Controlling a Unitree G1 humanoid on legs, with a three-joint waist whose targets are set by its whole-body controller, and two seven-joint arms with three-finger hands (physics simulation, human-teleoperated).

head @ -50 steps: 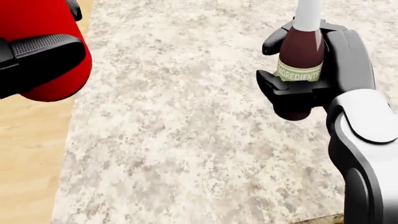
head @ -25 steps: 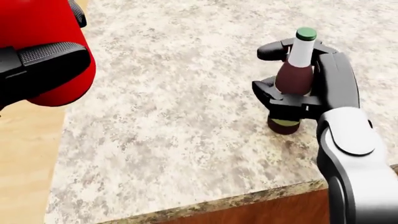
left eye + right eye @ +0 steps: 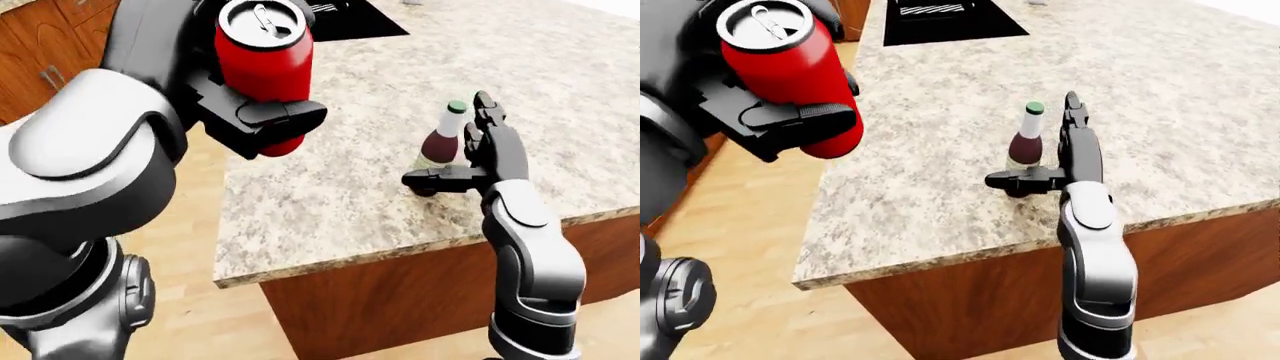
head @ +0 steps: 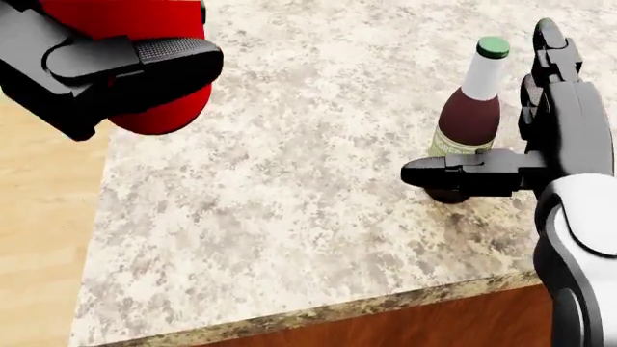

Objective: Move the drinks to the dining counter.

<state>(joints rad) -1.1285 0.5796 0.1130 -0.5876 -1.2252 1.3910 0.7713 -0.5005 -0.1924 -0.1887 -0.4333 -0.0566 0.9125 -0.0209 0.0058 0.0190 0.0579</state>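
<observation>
On counter (image 4: 289,217), bottle (image 4: 469,119) base hidden by open R fingers (image 4: 453,173); L fingers (image 3: 265,120) grip can (image 3: 262,56).

Glossy white forearm shells, dark grey joints, black three-fingered right hand (image 4: 521,137)

I see two drinks. The bottle (image 4: 469,119) stands upright on the speckled dining counter (image 4: 289,217), near its lower edge at about 2 o'clock in the head view; it has a dark maroon body, pale label band, white neck and green cap. The red can (image 3: 265,64) (silver top and pull tab showing) is off the surface, tilted, gripped in my left hand (image 3: 255,116) at roughly 10 o'clock in the left-eye view, over the counter's left edge.
</observation>
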